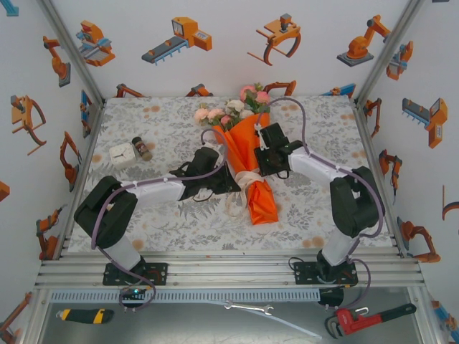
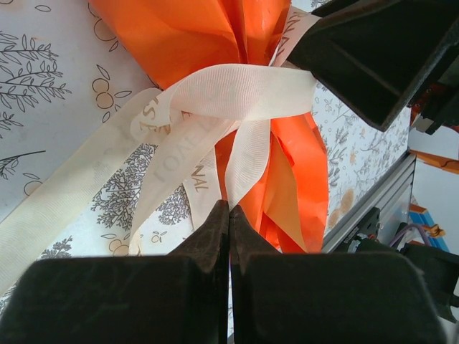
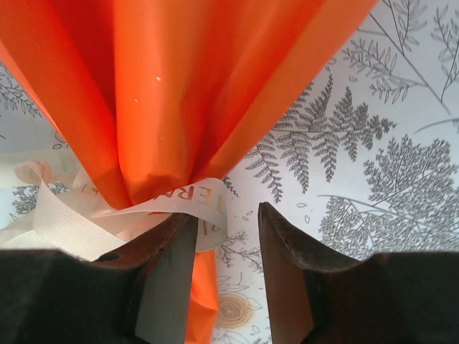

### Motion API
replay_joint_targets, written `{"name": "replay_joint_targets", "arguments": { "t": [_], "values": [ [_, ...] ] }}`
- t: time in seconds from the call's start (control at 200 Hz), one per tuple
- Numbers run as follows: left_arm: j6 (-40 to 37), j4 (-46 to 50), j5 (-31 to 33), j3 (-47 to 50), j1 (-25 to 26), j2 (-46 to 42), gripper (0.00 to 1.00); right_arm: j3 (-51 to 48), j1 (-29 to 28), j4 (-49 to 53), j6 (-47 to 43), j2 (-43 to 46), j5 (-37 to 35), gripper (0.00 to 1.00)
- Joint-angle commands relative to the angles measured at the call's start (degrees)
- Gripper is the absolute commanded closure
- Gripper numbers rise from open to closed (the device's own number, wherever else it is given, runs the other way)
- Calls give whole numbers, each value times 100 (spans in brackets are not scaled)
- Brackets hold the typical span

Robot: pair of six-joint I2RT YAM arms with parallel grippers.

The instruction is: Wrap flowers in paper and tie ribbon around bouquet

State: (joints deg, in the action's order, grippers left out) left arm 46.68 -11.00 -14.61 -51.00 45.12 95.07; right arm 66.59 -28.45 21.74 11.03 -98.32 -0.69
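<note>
Centrally, bouquet [image 1: 245, 143]: left claw [image 2: 229, 208] closed, right claw [image 3: 226, 211] parted; jar [image 1: 141, 148], white block [image 1: 122, 154] nearby.

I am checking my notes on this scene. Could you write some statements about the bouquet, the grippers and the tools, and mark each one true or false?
1. The bouquet lies on the table with its flowers toward the far edge. True.
2. The ribbon is red. False: it is cream-white and goes around the narrow waist of the bouquet.
3. The right gripper is open. True.
4. The left gripper is wide open. False: it is shut, its fingers pressed together.
5. The red pipe wrench lies on the table beside the bouquet. False: it lies on the lower grey surface in front of the arm bases, at the right.
</note>
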Motion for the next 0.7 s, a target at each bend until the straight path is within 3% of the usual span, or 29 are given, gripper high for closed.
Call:
{"name": "replay_joint_targets", "arguments": {
  "t": [0.0, 0.16, 0.466, 0.691],
  "values": [
    [56, -85, -26, 46, -42, -235, 96, -263, -12, -449, 839, 250, 50, 59],
    [50, -40, 33, 116, -65, -371, 98, -442, -12, -572, 1004, 130, -133, 61],
    [-47, 309, 397, 696, -87, -915, 100, 185, 6, 111, -509, -10, -1382, 69],
    [58, 292, 445, 1069, -133, -1071, 100, 407, 75, 223, -768, -131, -1459, 71]
  ]
}}
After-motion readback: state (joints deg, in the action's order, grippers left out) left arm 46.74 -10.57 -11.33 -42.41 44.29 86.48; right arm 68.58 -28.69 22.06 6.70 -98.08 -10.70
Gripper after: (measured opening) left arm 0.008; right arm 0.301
